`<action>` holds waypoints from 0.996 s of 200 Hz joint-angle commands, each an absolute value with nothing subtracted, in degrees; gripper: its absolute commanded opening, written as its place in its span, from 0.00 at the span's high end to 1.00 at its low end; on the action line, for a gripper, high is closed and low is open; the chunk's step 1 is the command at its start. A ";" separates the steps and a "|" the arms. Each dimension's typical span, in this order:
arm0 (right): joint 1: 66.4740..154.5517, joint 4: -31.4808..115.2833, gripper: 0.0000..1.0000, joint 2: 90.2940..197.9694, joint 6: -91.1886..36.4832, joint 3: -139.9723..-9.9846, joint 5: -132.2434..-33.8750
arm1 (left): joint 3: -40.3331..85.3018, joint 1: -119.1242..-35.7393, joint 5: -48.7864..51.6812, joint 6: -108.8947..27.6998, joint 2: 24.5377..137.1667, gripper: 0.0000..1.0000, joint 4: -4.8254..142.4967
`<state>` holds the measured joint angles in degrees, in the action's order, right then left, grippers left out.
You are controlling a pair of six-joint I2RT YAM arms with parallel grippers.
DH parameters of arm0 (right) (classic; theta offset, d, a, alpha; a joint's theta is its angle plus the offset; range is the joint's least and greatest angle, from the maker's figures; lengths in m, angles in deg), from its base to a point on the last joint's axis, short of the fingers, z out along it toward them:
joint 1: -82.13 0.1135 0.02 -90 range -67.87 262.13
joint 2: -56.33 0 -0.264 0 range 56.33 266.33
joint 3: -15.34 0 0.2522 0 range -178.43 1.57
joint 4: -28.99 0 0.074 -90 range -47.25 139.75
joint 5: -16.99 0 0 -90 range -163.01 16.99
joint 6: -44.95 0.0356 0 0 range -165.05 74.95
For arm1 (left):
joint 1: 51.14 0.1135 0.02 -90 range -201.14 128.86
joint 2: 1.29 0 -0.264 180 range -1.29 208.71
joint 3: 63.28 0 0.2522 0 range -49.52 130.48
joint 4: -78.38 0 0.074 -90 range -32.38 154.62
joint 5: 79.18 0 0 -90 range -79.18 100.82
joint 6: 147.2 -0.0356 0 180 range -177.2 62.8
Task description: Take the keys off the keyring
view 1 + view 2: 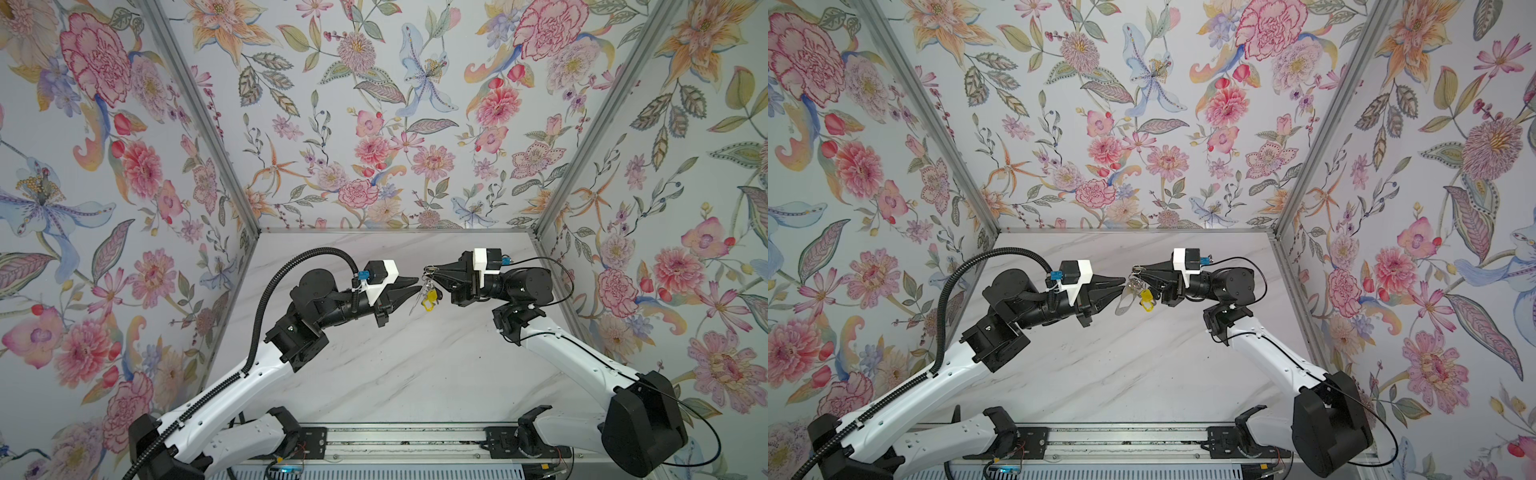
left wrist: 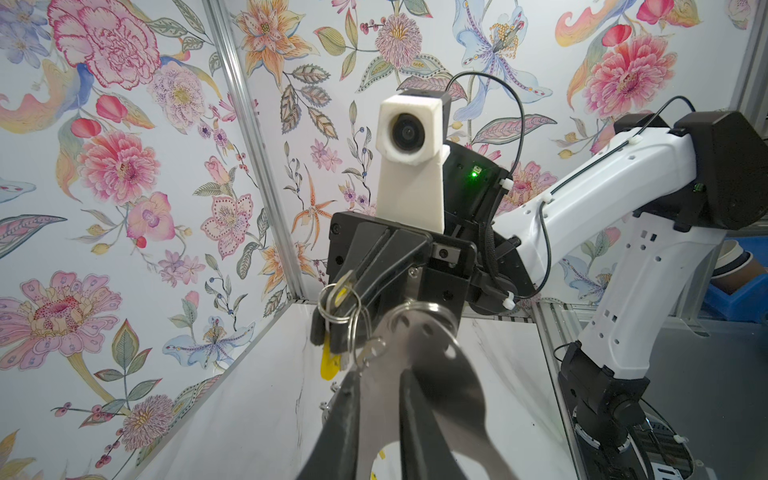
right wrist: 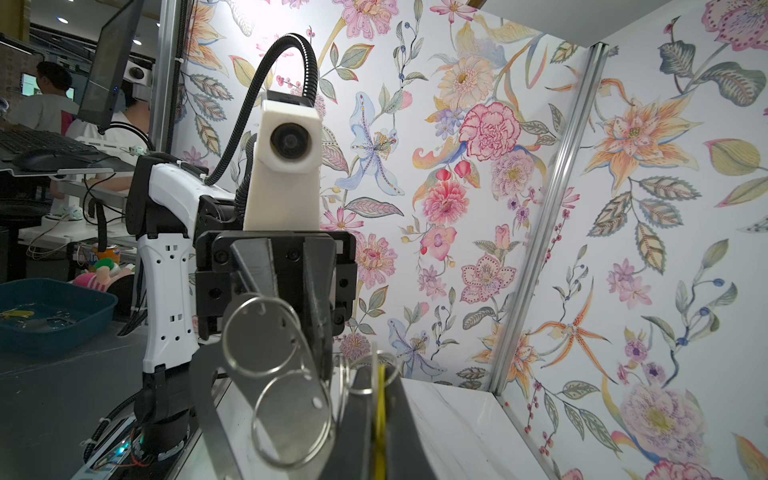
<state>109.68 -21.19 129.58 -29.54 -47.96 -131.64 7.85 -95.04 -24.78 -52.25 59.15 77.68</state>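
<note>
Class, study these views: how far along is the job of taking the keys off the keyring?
Done: nothing; the keys hang on the keyring. In hand: the right end effector pinches them aloft; the left end effector, jaws apart, hovers beside it. Left: freeing every key.

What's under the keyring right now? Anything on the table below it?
Keyring is held up at the right end effector, off the table. Only marble table shows below it. The patch straight beneath shows as bare marble in both top views.

Floral-papered walls [image 1: 374, 104] enclose a white marble-patterned tabletop [image 1: 395, 374].
</note>
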 commanded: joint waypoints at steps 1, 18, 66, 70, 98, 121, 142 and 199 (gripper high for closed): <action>109.61 -23.99 1.00 128.53 -28.04 -49.62 -132.12 | 7.86 -95.56 -24.79 -52.45 59.53 0.79 77.84; 109.69 -24.22 1.00 128.58 -27.62 -49.81 -132.29 | 9.12 -95.53 -24.54 -52.84 60.59 0.78 77.59; 109.90 -24.39 1.00 128.64 -27.31 -49.98 -132.60 | 9.90 -95.57 -25.16 -52.22 62.00 0.73 79.43; 109.96 -24.39 1.00 128.79 -27.30 -50.08 -132.68 | 9.85 -95.54 -25.21 -51.99 62.07 0.73 79.75; 110.04 -24.49 1.00 128.93 -27.22 -49.88 -132.83 | 10.25 -95.54 -25.66 -51.40 62.12 0.73 81.14; 110.13 -24.49 1.00 129.03 -27.13 -49.93 -133.05 | 10.50 -95.53 -25.91 -51.10 62.48 0.73 81.82; 110.08 -24.05 1.00 129.15 -27.44 -50.04 -133.29 | 10.47 -95.53 -26.36 -50.96 62.47 0.77 82.45; 110.21 -23.79 1.00 129.02 -27.43 -50.33 -133.43 | 10.34 -95.53 -27.15 -50.78 63.04 0.88 82.53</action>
